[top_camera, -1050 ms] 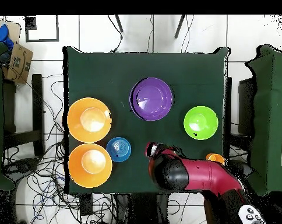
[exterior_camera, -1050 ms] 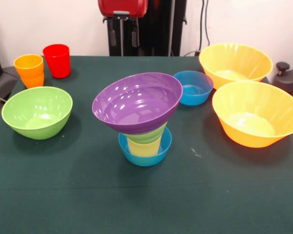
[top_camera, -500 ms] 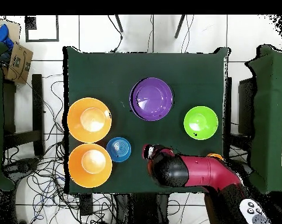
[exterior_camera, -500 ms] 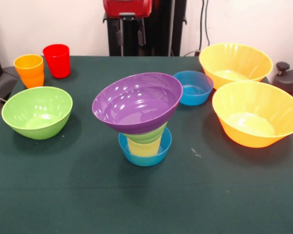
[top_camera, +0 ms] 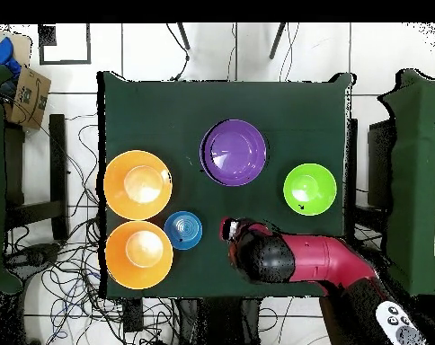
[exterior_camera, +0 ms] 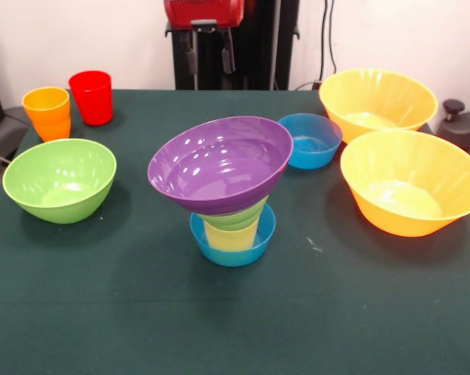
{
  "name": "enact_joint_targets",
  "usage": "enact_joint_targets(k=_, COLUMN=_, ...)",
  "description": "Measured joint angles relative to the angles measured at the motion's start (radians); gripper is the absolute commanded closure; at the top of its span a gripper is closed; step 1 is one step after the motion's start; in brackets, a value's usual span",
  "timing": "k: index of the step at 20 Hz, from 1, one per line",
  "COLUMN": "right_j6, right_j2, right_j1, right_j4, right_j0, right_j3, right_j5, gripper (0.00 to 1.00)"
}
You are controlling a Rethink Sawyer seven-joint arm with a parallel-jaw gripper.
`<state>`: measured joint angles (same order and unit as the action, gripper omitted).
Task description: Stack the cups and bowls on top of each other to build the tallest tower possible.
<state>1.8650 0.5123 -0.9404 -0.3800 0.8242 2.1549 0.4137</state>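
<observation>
The tower stands mid-table: a small blue bowl [exterior_camera: 233, 244] holds a pale yellow cup [exterior_camera: 231, 235], a small green bowl [exterior_camera: 239, 216] sits on that, and a wide purple bowl [exterior_camera: 219, 164] [top_camera: 234, 152] rests tilted on top. My gripper [exterior_camera: 208, 53] [top_camera: 230, 230] hangs open and empty at the far edge, well behind the tower. An orange cup [exterior_camera: 48, 112] and a red cup [exterior_camera: 91, 97] stand at the far left. A large green bowl [exterior_camera: 59, 180] [top_camera: 309, 188] sits left. A second small blue bowl [exterior_camera: 310, 141] [top_camera: 182, 230] and two big orange bowls [exterior_camera: 378, 101] [exterior_camera: 411, 181] sit right.
The dark green table [exterior_camera: 141, 312] ends close behind the cups. A black knob [exterior_camera: 453, 105] sits past the right orange bowls. In the overhead view my red arm [top_camera: 311, 262] covers the cups' corner, and cables and a cardboard box [top_camera: 28, 94] lie off the table.
My arm has swung slightly over the table's near-base corner in the overhead view and now hides the orange cup there. The gripper shifted a little. Tower and bowls are unmoved.
</observation>
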Motion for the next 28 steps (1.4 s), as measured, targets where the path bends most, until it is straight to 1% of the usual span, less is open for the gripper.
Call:
enact_joint_targets(k=9, right_j6=0.0, right_j2=0.03, right_j1=0.032, right_j4=0.0, right_j0=0.02, right_j3=-0.042, right_j5=0.0, gripper=0.0)
enact_joint_targets(k=16, right_j6=0.0, right_j2=0.056, right_j1=0.052, right_j4=-0.028, right_j0=0.032, right_j3=-0.059, right_j5=0.0, gripper=0.0)
enact_joint_targets(k=21, right_j6=0.0, right_j2=0.065, right_j1=0.053, right_j4=-0.043, right_j0=0.036, right_j3=-0.062, right_j5=0.007, gripper=0.0)
enact_joint_targets(k=28, right_j6=0.0, right_j2=0.066, right_j1=0.045, right_j4=-0.045, right_j0=0.037, right_j3=-0.062, right_j5=0.042, gripper=0.0)
